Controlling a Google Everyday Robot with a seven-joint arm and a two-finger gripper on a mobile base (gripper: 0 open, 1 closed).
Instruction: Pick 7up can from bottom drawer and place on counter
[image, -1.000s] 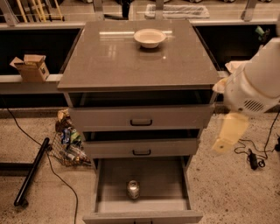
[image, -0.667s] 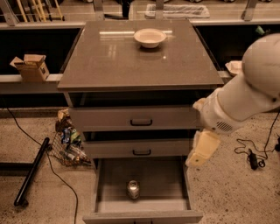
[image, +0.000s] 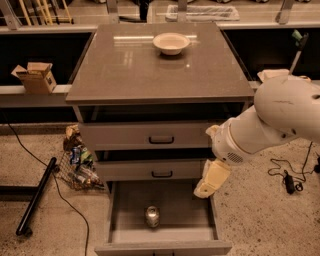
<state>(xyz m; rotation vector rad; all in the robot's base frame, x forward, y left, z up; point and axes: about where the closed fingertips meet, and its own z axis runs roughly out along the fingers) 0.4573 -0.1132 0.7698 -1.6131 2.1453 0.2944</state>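
So the gripper (image: 210, 181) is hanging tip-down just below the table's front-right corner, right over the right-hand wall of the open bottom drawer (image: 182, 206). Honestly can't tell if it's open or closed from this angle. It just reads as one cream-coloured wedge, and there's nothing in it as far as I can see.

What changed: a second ago it was parked out past the table's right edge, well clear of the cabinet. Since then it has swung in to the left and dropped a bit, so it now overlaps the drawer opening. The big white arm (image: 272, 117) came in with it and now covers the right end of the middle drawer front.

The 7up can (image: 152, 216) hasn't budged. It's standing upright on the drawer floor, about mid-width and toward the front, and still well apart from the gripper. The table (image: 135, 75) holds only the bowl (image: 171, 43), near the back edge, same as before.

My read is that this is the approach phase and nothing has been grabbed yet. It still needs to go further left and down to get over the can.
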